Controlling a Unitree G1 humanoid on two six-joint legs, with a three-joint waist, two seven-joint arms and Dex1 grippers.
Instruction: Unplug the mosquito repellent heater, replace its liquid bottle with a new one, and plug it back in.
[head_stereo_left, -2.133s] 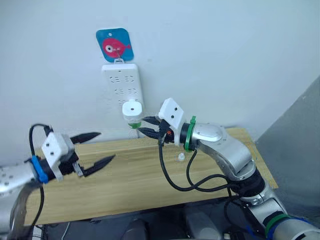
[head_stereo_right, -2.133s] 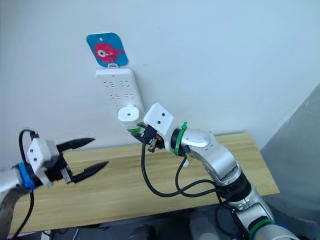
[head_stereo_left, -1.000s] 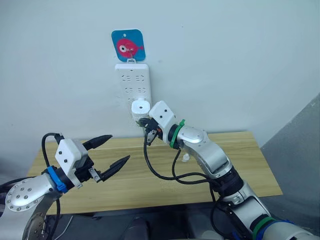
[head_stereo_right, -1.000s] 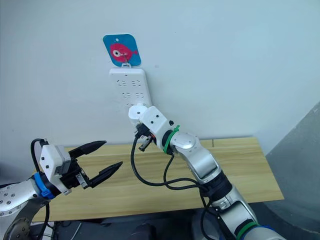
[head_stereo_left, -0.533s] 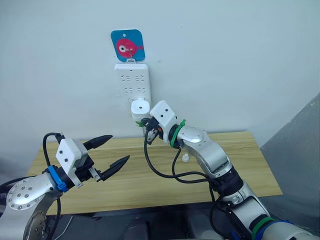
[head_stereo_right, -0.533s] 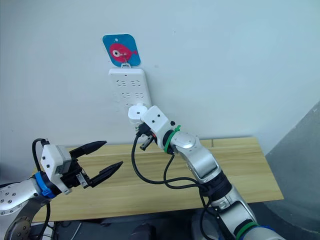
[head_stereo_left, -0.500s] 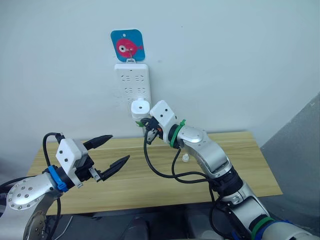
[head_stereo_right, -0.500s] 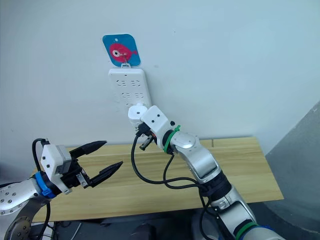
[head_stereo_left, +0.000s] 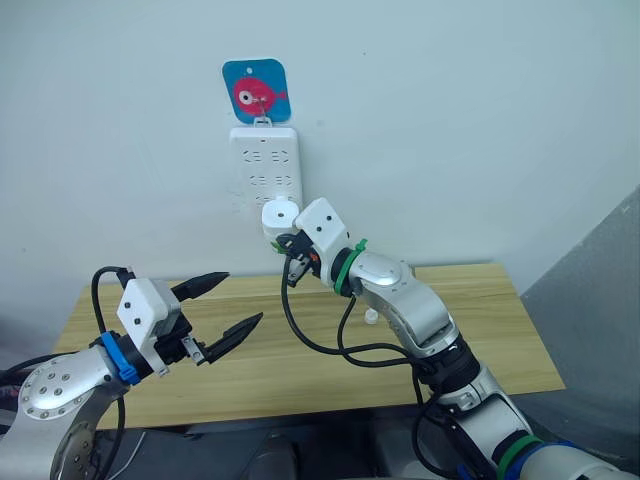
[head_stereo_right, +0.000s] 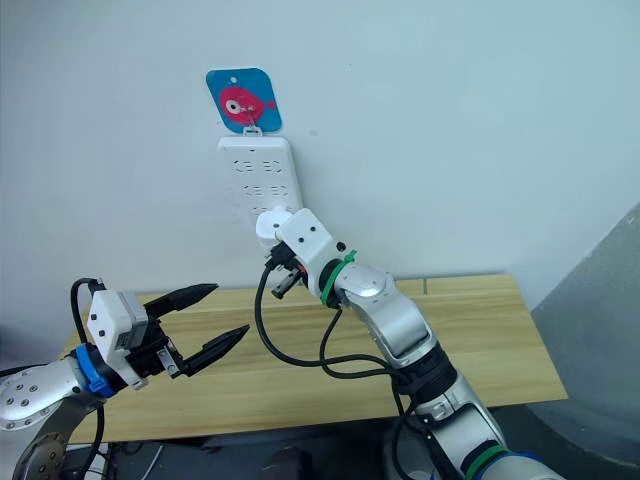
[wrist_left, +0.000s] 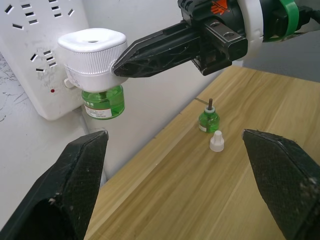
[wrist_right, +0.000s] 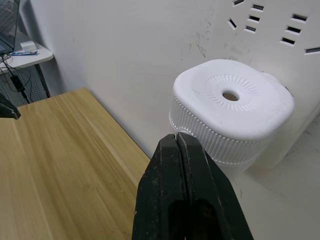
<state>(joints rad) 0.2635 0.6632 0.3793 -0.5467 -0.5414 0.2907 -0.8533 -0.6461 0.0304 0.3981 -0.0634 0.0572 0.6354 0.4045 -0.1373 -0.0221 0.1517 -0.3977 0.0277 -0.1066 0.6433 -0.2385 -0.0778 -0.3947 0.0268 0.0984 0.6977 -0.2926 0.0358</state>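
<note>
The mosquito repellent heater (wrist_left: 92, 50) sits plugged into the wall power strip (head_stereo_left: 266, 170), green bottle fitted. The right pincer (wrist_left: 122, 62), fingers together, presses its side; this looks like final seating. The left pincer (head_stereo_left: 222, 308) hovers spread apart. Next: withdraw gently.

The place looks like a simple test room or lab corner, not a lived-in home. A plain white painted wall (head_stereo_left: 480, 120) stands behind a long light wooden bench (head_stereo_left: 480, 320), and on the wall hangs a white multi-socket power strip (head_stereo_left: 266, 170) from a hook under a blue square sticker with a pink fish (head_stereo_left: 255, 90). In the right wrist view a small white side table with cables and a flat device (wrist_right: 22, 52) stands in the far corner, which suits a workroom.
</note>
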